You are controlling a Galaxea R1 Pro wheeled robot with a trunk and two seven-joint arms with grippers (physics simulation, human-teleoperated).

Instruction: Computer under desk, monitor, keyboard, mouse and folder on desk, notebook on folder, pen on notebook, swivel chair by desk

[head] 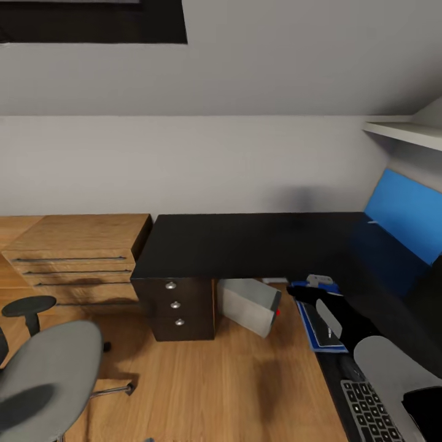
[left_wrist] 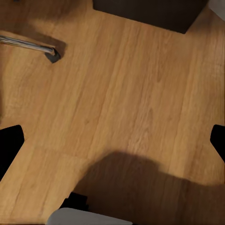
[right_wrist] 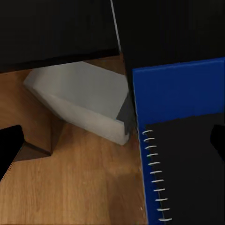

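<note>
Black desk (head: 245,245) against grey wall, wood floor (head: 202,380). Computer (head: 248,305) tilted beneath. Folder (right_wrist: 176,93) on desk, notebook (right_wrist: 187,173) atop. Right gripper (right_wrist: 112,145) above, fingers apart; left gripper (left_wrist: 112,140) probably likewise.

Counted from where I stood

There was one black L-shaped desk (head: 258,245) with three silver-knobbed drawers (head: 175,304), one grey tower computer (head: 248,305), one grey swivel chair (head: 46,374), one dark keyboard (head: 368,411).

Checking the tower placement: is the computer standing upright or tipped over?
Tipped: the computer leans at an angle on the floor under the desk.
</note>
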